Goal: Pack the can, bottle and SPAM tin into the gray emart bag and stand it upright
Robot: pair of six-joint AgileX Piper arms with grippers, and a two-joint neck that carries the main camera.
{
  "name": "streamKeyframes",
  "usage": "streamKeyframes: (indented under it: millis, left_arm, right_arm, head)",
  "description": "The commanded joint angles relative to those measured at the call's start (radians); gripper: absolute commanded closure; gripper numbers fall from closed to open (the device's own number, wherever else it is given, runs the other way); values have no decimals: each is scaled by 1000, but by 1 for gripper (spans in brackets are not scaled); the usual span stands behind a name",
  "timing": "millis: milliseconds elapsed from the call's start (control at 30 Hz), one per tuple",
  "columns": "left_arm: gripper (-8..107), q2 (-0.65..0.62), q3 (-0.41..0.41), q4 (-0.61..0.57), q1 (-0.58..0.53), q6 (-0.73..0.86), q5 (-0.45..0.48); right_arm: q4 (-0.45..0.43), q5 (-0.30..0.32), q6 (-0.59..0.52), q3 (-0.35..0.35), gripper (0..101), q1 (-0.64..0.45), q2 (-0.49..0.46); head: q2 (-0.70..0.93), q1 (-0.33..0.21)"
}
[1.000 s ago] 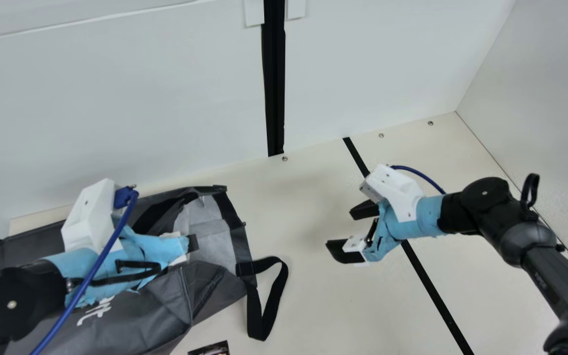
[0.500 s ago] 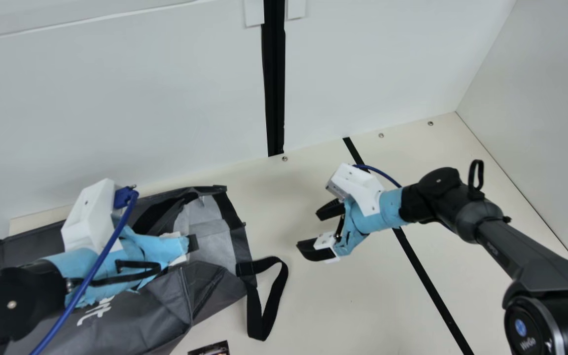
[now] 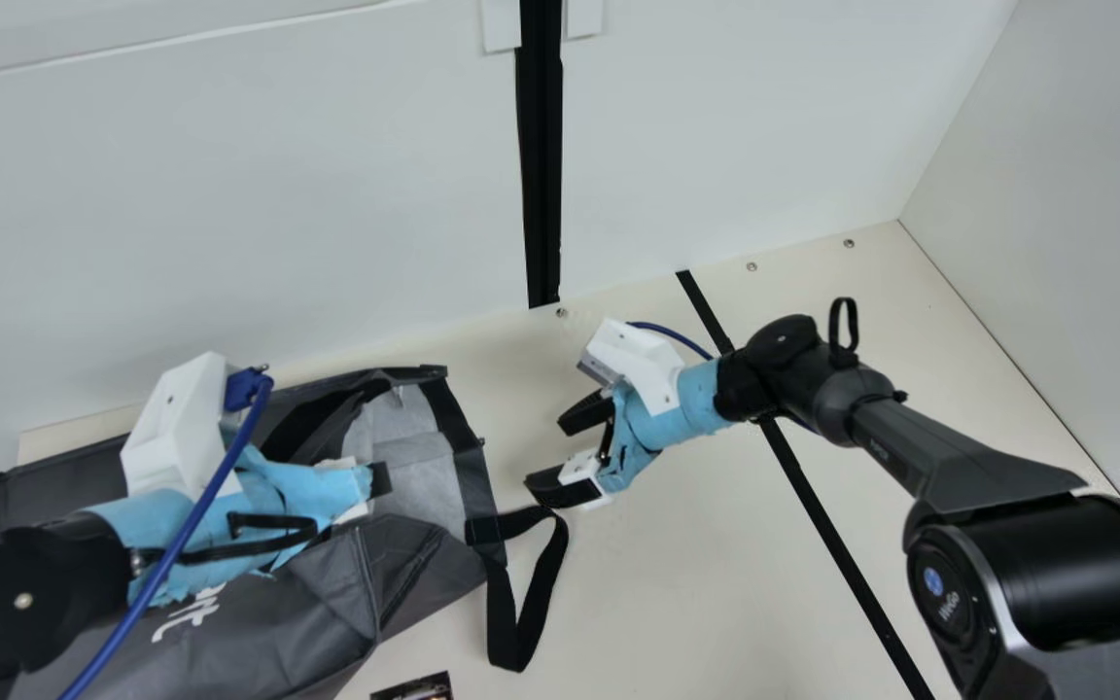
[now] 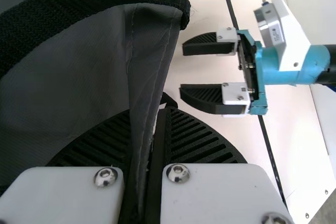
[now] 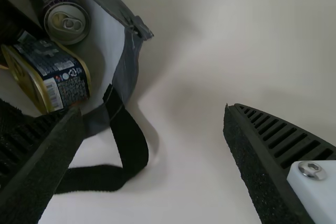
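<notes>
Gray emart bag (image 3: 327, 588) on its side on the counter (image 3: 657, 603), can (image 5: 67, 22) + SPAM tin (image 5: 65, 80) inside, side by side near the mouth.
L gripper (image 3: 380, 479) has its fingers pinched on a fold of bag fabric; R gripper (image 3: 548, 455) is just off the opening, fingers wide w/ nothing btwn them, near the black strap (image 3: 504, 622), tho can't tell if they touch. Some dark printed thing (image 3: 414, 689) pokes in at the main view's bottom edge, cut off, dunno what.

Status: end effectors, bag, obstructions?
Left end effector shut on gray bag; right end effector open near its mouth. Can, SPAM tin inside, bag lying down. Strap loops out beside mouth.
</notes>
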Motion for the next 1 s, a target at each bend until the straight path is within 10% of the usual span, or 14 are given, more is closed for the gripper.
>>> streamKeyframes:
  millis: [0,967]
  left_arm:
    - [107,0,0,0,0,0,0]
    - [107,0,0,0,0,0,0]
  right_arm:
    - [5,-1,1,-10,6,15,14]
    - [60,25,-5,-125,6,222,137]
  head:
    - [-2,-23]
    - [-2,-23]
